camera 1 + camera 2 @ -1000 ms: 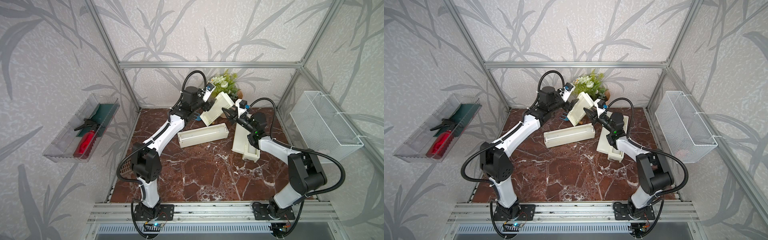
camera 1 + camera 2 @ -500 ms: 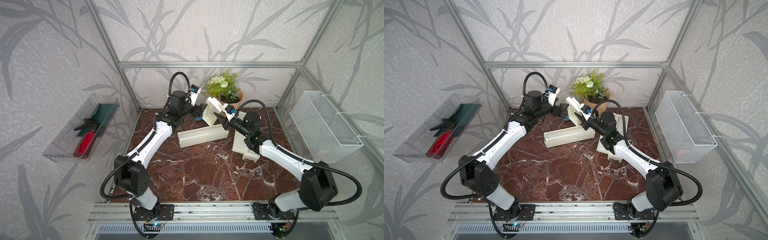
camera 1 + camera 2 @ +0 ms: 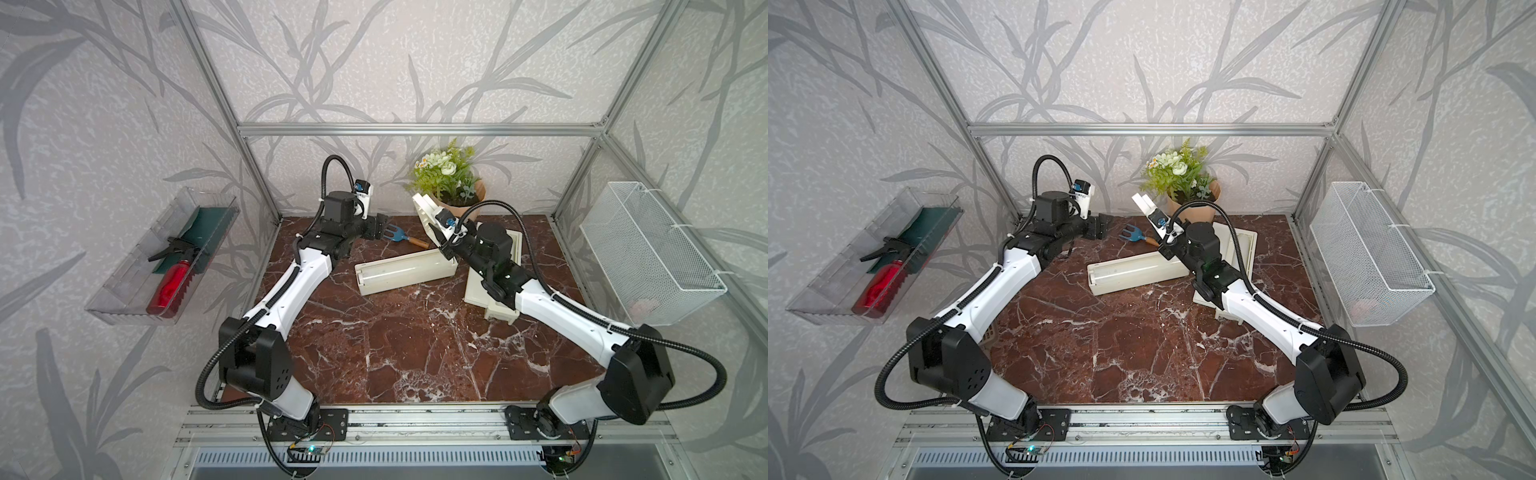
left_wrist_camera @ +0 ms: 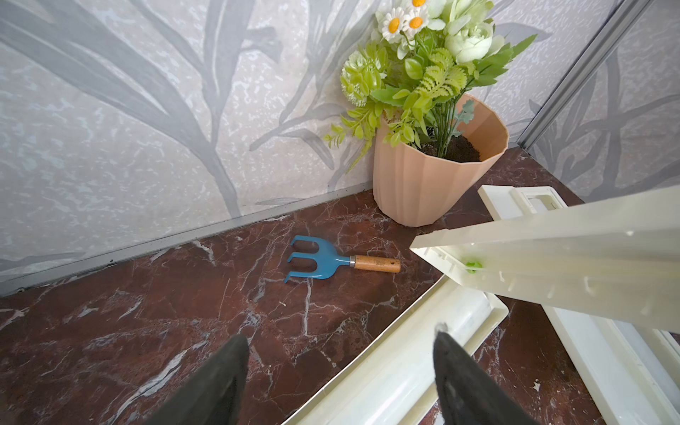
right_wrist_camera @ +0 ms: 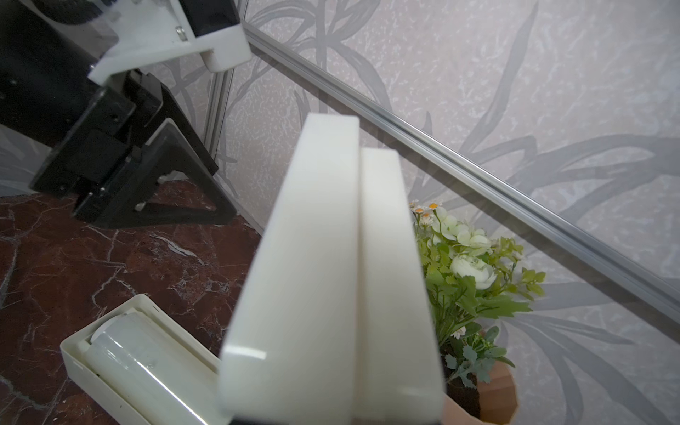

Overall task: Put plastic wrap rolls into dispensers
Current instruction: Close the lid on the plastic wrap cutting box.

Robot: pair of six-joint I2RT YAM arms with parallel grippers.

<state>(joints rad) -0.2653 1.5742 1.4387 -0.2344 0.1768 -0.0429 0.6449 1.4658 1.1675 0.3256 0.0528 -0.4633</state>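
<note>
One dispenser (image 3: 432, 272) lies open across the middle of the table with a plastic wrap roll (image 3: 397, 272) inside it. Its cream lid (image 3: 426, 214) stands tilted above the box's right end, and my right gripper (image 3: 441, 241) is shut on the lid's lower part. In the right wrist view the lid (image 5: 331, 276) hides the jaws, with the roll (image 5: 147, 364) below it. A second dispenser (image 3: 496, 305) lies open under my right arm, its contents hidden. My left gripper (image 3: 388, 229) is open and empty, left of the lid; its fingers (image 4: 224, 371) hover over the table.
A blue hand rake (image 3: 401, 239) lies between the grippers near the back wall. A flower pot (image 3: 461, 201) stands behind the lid. A white wire basket (image 3: 648, 253) hangs on the right wall. On the left wall, a clear tray (image 3: 124, 286) holds a red spray bottle.
My left gripper has pulled back to the left, away from the lid. My right gripper has turned the lid above the right end of the dispenser holding the roll.
</note>
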